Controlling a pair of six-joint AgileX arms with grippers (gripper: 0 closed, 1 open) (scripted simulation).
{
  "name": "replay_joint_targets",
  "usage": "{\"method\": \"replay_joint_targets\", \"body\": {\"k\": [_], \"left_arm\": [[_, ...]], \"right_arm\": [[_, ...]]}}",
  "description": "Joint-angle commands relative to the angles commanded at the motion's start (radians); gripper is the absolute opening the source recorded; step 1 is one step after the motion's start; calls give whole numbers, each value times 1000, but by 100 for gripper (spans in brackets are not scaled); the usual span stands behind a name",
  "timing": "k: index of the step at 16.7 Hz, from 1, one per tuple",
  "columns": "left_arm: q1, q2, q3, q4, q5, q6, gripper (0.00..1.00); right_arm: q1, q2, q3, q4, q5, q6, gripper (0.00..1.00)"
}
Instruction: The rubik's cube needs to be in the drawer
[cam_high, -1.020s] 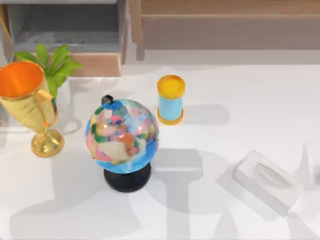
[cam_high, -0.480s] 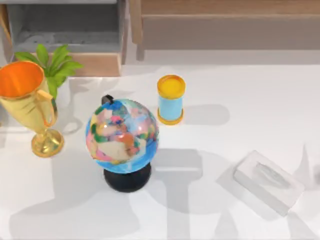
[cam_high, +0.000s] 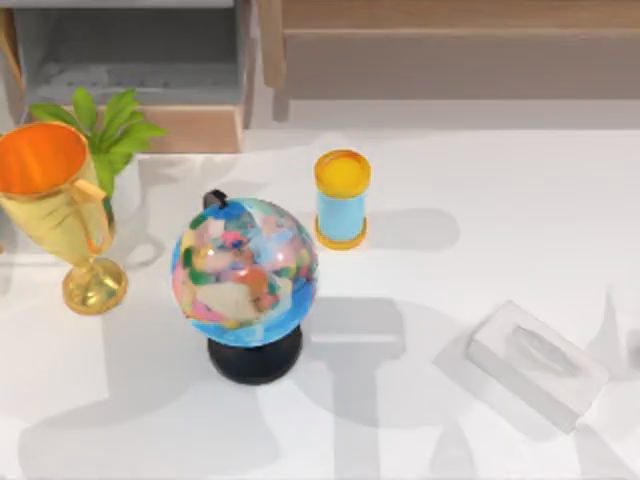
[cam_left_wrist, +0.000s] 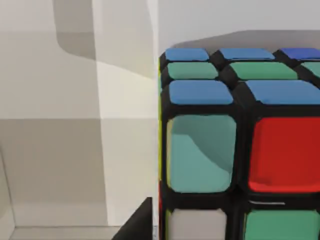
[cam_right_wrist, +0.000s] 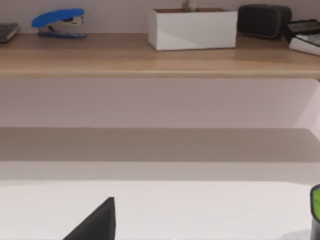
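The rubik's cube (cam_left_wrist: 235, 145) looms very close in the left wrist view, showing blue, green, red, teal and white stickers on a black grid. A dark part of my left gripper (cam_left_wrist: 140, 225) shows just beside the cube's lower corner; whether it holds the cube I cannot tell. Pale flat walls lie behind the cube, and I cannot tell what it rests on. The drawer (cam_high: 60, 85) stands pulled out at the top view's far left, with grey inner walls and a light wooden front panel. A dark part of my right gripper (cam_right_wrist: 95, 222) hangs over the white table.
On the table stand a globe (cam_high: 245, 272) on a black base, a gold trophy (cam_high: 60, 210), a green plant (cam_high: 110, 125), a yellow-topped blue cylinder (cam_high: 342, 198) and a white box (cam_high: 537, 363). A long light-wood ledge (cam_high: 450, 40) runs along the back right.
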Motion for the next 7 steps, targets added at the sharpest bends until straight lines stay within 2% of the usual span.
{"method": "replay_joint_targets", "body": {"k": [1,2,7], "left_arm": [[0,0,0,0,0,0,98],[0,0,0,0,0,0,100],[0,0,0,0,0,0,100]], "right_arm": [[0,0,0,0,0,0,100],[0,0,0,0,0,0,100],[0,0,0,0,0,0,100]]}}
